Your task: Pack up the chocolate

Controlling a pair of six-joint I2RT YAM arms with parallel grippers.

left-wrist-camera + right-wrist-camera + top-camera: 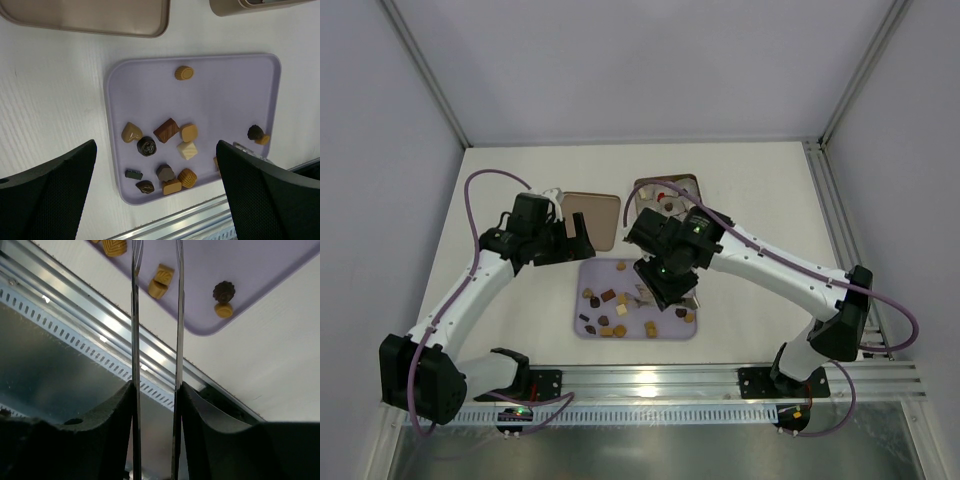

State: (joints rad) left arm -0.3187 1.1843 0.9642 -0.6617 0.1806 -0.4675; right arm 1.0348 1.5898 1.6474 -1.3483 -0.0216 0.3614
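Several small chocolates in dark brown, caramel and cream lie loose on a lavender tray. In the left wrist view a brown bar, a cream square and a dark round piece lie on the tray. My left gripper hangs above the tray's far left corner, open and empty. My right gripper is over the tray's right half, shut on thin metal tongs. The tong blades stand apart, with nothing visible between them. A dark fluted piece lies near the tray corner.
The square gold-brown tin with white paper cups stands behind the tray, and its lid lies to its left. Both also show in the left wrist view, the lid and the tin. A metal rail runs along the near edge.
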